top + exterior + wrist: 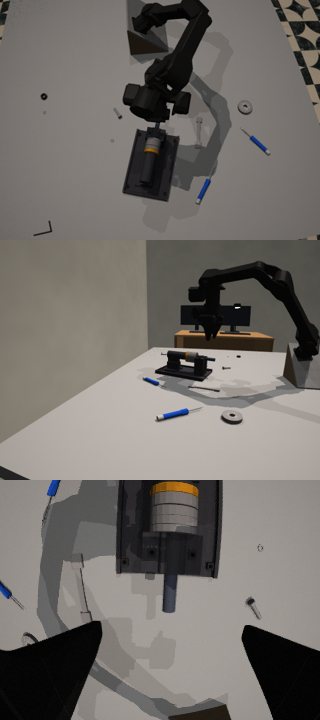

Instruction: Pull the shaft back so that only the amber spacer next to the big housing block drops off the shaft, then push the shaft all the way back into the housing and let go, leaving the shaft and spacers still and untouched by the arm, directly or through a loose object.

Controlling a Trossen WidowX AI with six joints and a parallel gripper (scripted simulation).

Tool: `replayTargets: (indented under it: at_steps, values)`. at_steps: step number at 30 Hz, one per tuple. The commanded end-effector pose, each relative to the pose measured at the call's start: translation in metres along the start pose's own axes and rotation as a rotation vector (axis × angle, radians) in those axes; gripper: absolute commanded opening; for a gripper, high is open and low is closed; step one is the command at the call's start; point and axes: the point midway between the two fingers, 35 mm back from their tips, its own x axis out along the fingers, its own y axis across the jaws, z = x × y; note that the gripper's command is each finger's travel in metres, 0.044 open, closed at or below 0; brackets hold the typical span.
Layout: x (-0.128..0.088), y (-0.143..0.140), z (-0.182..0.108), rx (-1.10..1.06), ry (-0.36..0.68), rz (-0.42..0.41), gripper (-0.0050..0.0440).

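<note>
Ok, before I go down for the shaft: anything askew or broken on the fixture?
Nothing stands out. The shaft sits straight through its supports on the base plate, with the amber spacer and grey spacers all threaded on it. The gripper hangs open above the shaft's free end, touching nothing.

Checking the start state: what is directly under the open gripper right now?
The gripper hangs open and empty above the shaft's protruding end, which sticks out of the fixture onto bare table. In the top view the wrist hides most of that end.
</note>
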Motion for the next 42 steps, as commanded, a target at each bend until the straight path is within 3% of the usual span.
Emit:
replayTargets:
  at_steps: [1, 11, 14, 16, 18, 31, 33, 42]
  values:
    - [0.000, -0.001, 0.000, 0.005, 0.003, -0.005, 0.0440]
    - [0.001, -0.001, 0.000, -0.014, -0.001, -0.008, 0.0440]
    - [0.012, -0.004, 0.001, -0.288, -0.047, -0.054, 0.0440]
    - [0.012, -0.004, 0.001, -0.288, -0.047, -0.054, 0.0440]
    - [0.021, -0.007, 0.002, -0.517, -0.081, -0.099, 0.0440]
    - [0.054, -0.010, -0.004, -1.492, -0.177, -0.377, 0.0440]
    - [0.054, -0.010, -0.004, -1.492, -0.177, -0.377, 0.0440]
    - [0.070, -0.008, -0.021, -2.217, -0.160, -0.699, 0.0440]
